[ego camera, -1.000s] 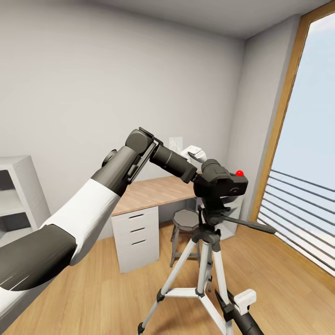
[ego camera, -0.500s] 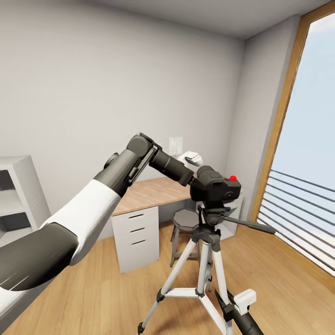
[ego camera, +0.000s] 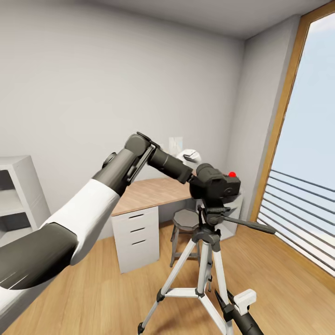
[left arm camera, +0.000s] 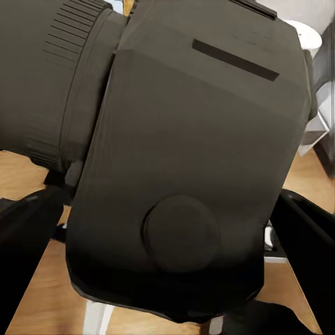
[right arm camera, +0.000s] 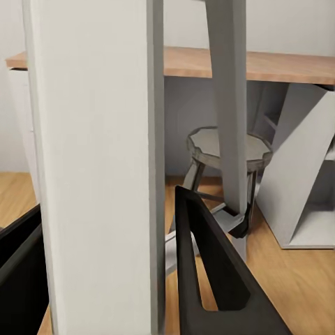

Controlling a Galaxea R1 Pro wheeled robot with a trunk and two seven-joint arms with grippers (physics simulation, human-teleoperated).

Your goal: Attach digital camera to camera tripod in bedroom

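Note:
The black digital camera [ego camera: 215, 184], red button on top, is held by my left gripper [ego camera: 197, 182], which is shut on it. It sits directly over the camera tripod's dark head [ego camera: 210, 217]; I cannot tell whether they touch. In the left wrist view the digital camera's body [left arm camera: 188, 153] spans the gap between the dark fingers [left arm camera: 24, 237]. The camera tripod [ego camera: 204, 260] stands on silver legs with its black pan handle [ego camera: 251, 225] pointing right. My right gripper [ego camera: 222, 298] is low at the tripod's right leg. That silver leg [right arm camera: 98, 160] fills the gap between its fingers [right arm camera: 213, 279].
A wood-topped white desk [ego camera: 149, 193] with drawers stands against the grey wall behind the tripod, a short grey round stool [ego camera: 186, 219] under it. A grey shelf [ego camera: 16, 195] is at the left. A tall wood-framed window [ego camera: 304, 153] with railing runs along the right.
My left arm has carried the camera a little to the left, bringing it over the tripod head. The right gripper and the tripod have not moved.

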